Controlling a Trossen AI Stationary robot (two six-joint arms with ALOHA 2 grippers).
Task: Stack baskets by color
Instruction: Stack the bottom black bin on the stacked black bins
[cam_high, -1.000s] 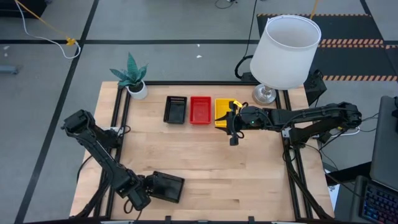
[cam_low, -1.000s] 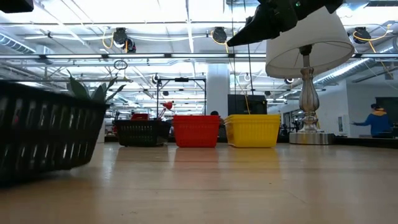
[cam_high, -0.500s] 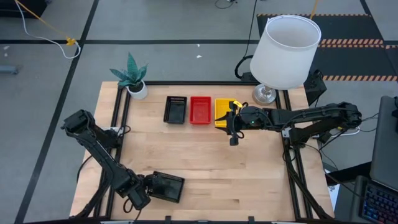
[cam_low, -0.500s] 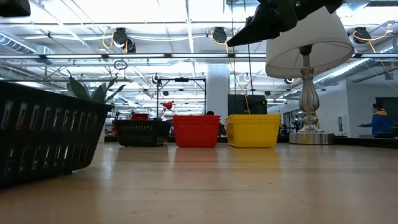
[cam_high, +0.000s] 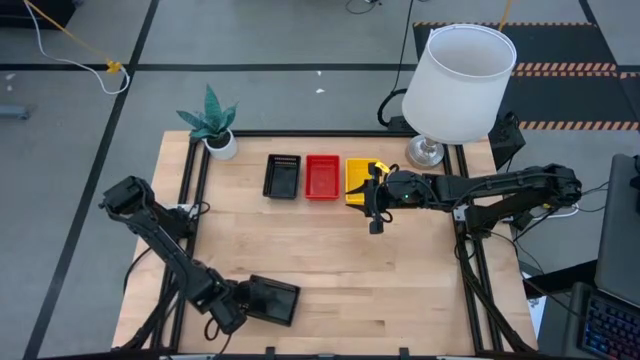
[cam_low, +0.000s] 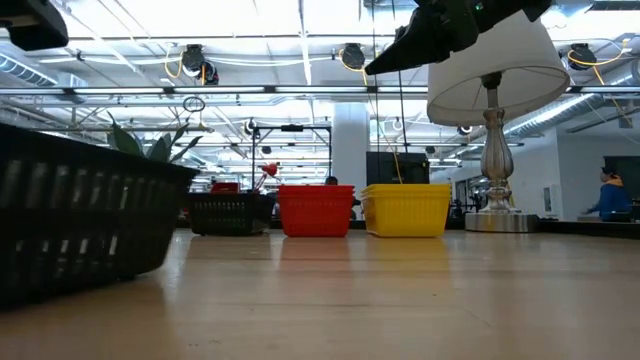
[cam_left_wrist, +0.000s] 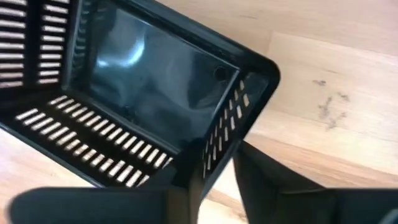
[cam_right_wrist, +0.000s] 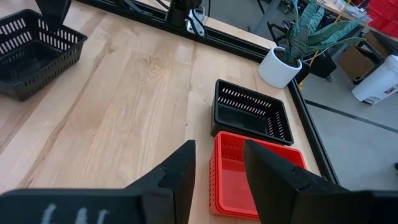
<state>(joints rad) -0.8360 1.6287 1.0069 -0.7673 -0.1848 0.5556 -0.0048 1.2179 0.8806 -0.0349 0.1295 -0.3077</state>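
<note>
Left pincer (cam_high: 238, 309): down at the near edge of the table (cam_high: 330, 270), left of middle, its fingers straddling one short wall of a loose black basket (cam_high: 273, 300); in the left wrist view a finger (cam_left_wrist: 280, 186) sits outside that corner wall and the other inside, so it grips the wall.
Loose black basket: sits on the wood near the front edge, open side up, long axis roughly along the table's width, slightly skewed, far end pointing toward the right side.
Back row: a black stack (cam_high: 282, 176), a red stack (cam_high: 322, 176) and a yellow stack (cam_high: 358, 180) stand side by side near the far edge, nearly touching, each with its long axis running front to back.
Right pincer (cam_high: 374, 212): hangs above the table just in front of the yellow stack, fingers parted, nothing between them; the arm lies over part of the yellow stack.
Plant (cam_high: 212, 122): far left corner, in a white pot.
Lamp (cam_high: 458, 82): far right corner, white shade.
Background: a person (cam_low: 609, 197) in blue, far off in the room.
</note>
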